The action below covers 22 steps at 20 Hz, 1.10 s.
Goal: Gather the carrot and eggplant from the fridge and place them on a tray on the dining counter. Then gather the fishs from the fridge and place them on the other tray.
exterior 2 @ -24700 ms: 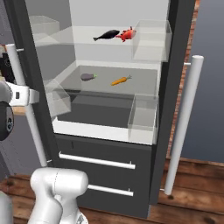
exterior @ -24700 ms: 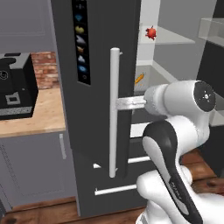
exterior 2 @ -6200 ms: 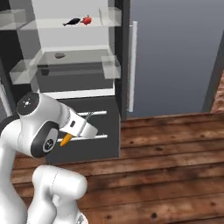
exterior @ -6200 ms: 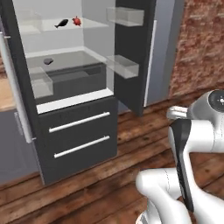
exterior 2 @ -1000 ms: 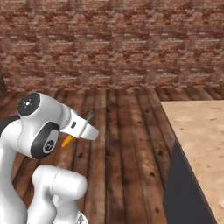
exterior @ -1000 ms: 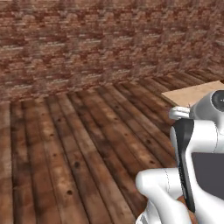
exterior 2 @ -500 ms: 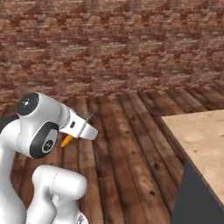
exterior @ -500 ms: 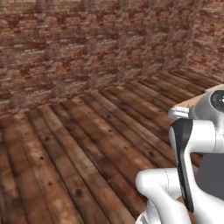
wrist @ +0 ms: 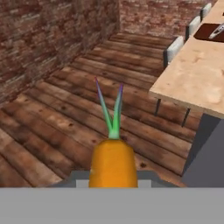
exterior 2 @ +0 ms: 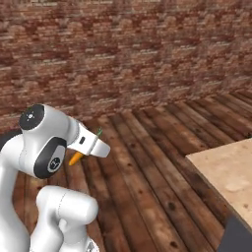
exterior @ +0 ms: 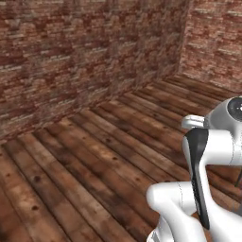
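Hand view: the gripper (wrist: 113,177) is closed tight around the orange carrot (wrist: 112,162), leaves pointing forward.

1. You've got a red-brown brick wall (exterior: 85,56) across the back, meeting a second brick wall (exterior: 215,42) at a corner on the right of the left base view.
2. Dark wood plank floor (exterior 2: 162,162) runs under everything you see, knots and grain visible.
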Available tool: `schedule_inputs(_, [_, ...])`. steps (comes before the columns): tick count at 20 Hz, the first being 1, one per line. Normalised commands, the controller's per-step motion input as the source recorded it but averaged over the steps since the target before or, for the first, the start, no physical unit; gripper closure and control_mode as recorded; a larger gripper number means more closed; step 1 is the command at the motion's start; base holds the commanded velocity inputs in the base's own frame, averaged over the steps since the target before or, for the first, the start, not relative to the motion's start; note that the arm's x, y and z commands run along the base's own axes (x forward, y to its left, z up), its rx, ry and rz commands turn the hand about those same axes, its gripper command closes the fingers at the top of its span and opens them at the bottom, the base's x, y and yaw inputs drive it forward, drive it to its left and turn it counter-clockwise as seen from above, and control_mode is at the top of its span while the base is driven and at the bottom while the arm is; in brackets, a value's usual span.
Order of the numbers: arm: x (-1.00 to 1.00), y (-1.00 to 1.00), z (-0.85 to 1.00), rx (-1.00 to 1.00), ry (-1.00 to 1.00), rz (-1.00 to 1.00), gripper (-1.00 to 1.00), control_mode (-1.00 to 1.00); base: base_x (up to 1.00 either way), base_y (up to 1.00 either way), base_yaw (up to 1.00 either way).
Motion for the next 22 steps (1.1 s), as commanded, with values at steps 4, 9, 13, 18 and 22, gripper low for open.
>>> schedule_inputs(4, [0.0, 0.0, 0.0, 0.0, 0.0, 0.0, 1.0, 1.0, 0.78, 0.56, -0.34])
schedule_inputs(9, [0.0, 0.0, 0.0, 0.0, 0.0, 0.0, 1.0, 1.0, 0.85, 0.5, -0.34])
schedule_inputs(13, [0.0, 0.0, 0.0, 0.0, 0.0, 0.0, 1.0, 1.0, 0.85, 0.46, -0.34])
schedule_inputs(18, [0.0, 0.0, 0.0, 0.0, 0.0, 0.0, 1.0, 1.0, 0.87, 0.4, -0.33])
schedule_inputs(22, [0.0, 0.0, 0.0, 0.0, 0.0, 0.0, 1.0, 1.0, 0.85, 0.28, -0.31])
